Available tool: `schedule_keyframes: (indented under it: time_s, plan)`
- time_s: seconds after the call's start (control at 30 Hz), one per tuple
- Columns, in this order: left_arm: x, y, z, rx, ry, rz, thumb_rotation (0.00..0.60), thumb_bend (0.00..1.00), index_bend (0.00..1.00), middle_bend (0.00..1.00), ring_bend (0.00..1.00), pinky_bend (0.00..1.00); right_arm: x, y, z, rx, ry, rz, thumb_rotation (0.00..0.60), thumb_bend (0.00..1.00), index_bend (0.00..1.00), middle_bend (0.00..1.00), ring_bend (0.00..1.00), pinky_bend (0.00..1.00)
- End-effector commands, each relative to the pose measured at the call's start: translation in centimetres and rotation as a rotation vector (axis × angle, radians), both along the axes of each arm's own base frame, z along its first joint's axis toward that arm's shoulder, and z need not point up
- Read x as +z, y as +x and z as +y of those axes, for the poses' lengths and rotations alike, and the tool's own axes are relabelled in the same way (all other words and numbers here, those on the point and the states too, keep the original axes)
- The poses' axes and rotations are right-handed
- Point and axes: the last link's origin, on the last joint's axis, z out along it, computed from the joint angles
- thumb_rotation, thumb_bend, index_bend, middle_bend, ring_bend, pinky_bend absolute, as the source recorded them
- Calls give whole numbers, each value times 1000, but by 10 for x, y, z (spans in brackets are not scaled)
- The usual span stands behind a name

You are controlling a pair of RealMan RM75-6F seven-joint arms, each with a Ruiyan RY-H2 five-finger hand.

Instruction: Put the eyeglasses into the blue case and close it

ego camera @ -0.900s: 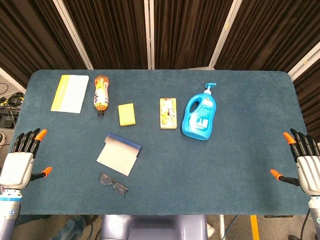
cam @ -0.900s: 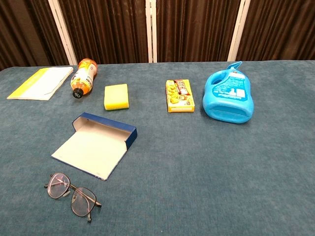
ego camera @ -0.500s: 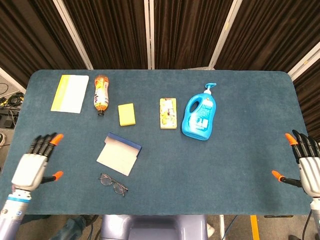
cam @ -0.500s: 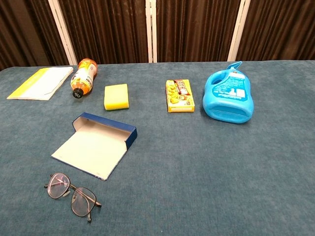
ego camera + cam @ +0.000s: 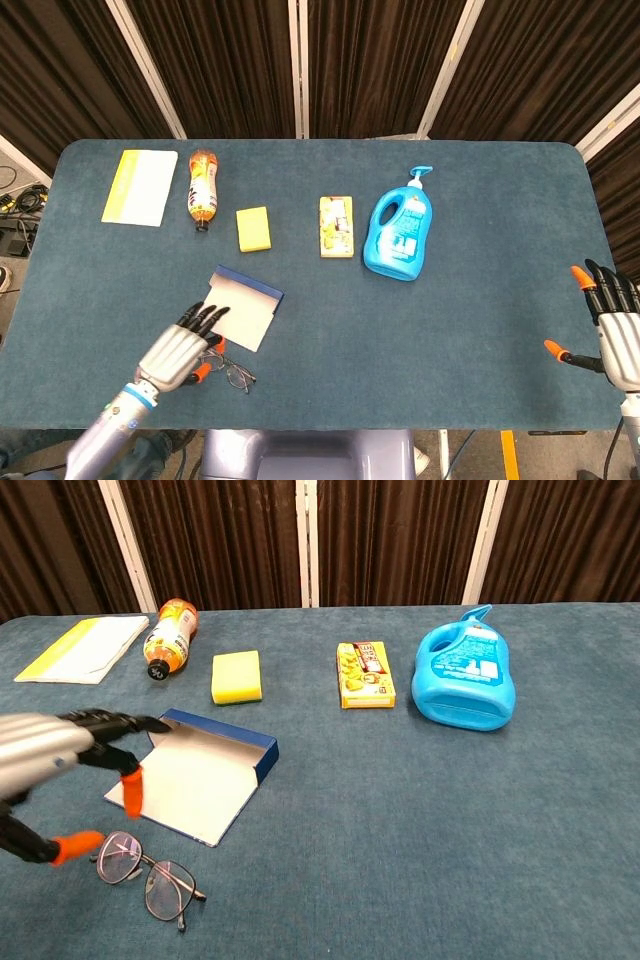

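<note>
The eyeglasses lie on the blue cloth near the table's front edge, thin dark frame, lenses up; in the head view the eyeglasses are partly covered by my hand. The blue case lies open just behind them, pale lid flat; it is the blue case in the head view. My left hand hovers over the left end of the glasses, fingers spread, holding nothing; the chest view shows the left hand with its thumb beside the frame. My right hand stays open at the table's right edge.
Along the back lie a yellow notepad, an orange bottle on its side, a yellow sponge, a yellow snack box and a blue detergent bottle.
My left hand has swept in from the table's left edge to just over the eyeglasses and case. The right hand has barely moved. No object has shifted.
</note>
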Motion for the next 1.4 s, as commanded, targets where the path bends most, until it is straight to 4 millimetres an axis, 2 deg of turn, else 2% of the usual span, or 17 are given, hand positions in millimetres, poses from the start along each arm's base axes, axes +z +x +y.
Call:
schedule_keyframes:
  time_s: [0.03, 0.27, 0.8, 1.4]
  plan:
    - [-21, 4, 0, -19, -25, 48, 600, 433, 450, 0, 0, 0, 2, -1, 0, -2, -2, -4, 600, 0, 0, 0, 0, 0]
    - [-34, -4, 2, -13, -12, 77, 600, 419, 453, 0, 0, 0, 3, -2, 0, -6, 1, -9, 600, 0, 0, 0, 0, 0]
    - [-44, -9, 5, 4, -38, 68, 600, 429, 470, 0, 0, 0, 1, -1, -1, -7, 6, -11, 600, 0, 0, 0, 0, 0]
    - [-49, -6, 8, -4, -29, 33, 600, 479, 597, 0, 0, 0, 1, -1, 0, -5, 13, -14, 600, 0, 0, 0, 0, 0]
